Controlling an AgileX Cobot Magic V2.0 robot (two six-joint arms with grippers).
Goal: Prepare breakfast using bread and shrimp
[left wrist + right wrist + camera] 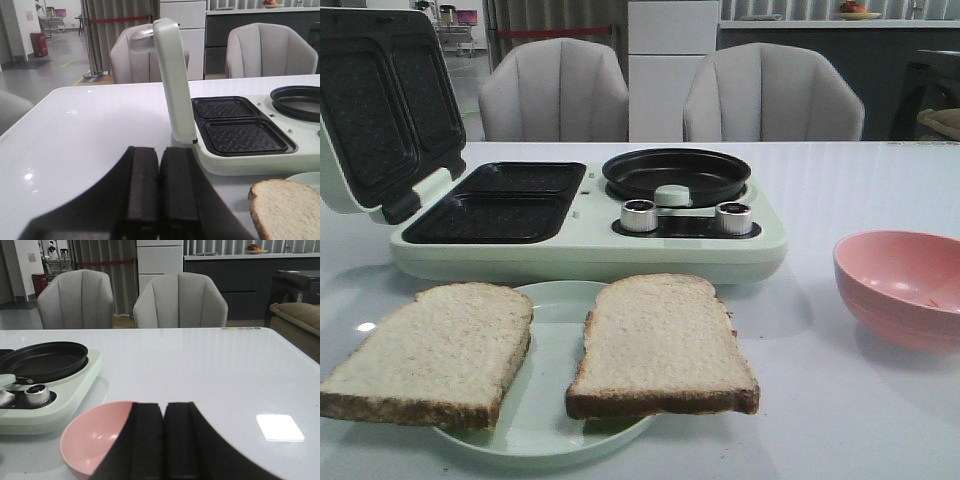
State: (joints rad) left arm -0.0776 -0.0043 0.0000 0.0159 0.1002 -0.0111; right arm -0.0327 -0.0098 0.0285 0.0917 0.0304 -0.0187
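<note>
Two slices of bread (660, 345) lay flat on a pale green plate (545, 440) at the near edge of the white table (860, 190). Both slices overhung the plate rim; the left slice (430, 355) also projected past the plate toward the table's near left corner. The two slices were close together but apart.

Just behind the plate stood a pale green breakfast maker (590, 245). Its lid (380, 110) was raised at the left end, exposing two dark grill wells (505, 200). A round black pan (677, 175) sat on its right half, with two metal knobs (685, 216) in front of it.

A pink bowl (903, 285) stood near the table's right edge, well apart from the plate. Whether it held the shrimp could not be determined; only a faint pinkish shape showed inside.

The left gripper (159, 197) was clenched with nothing between its fingers, positioned above the table beside the left slice. The right gripper (164, 445) was likewise clenched and empty, positioned short of the pink bowl.
</note>
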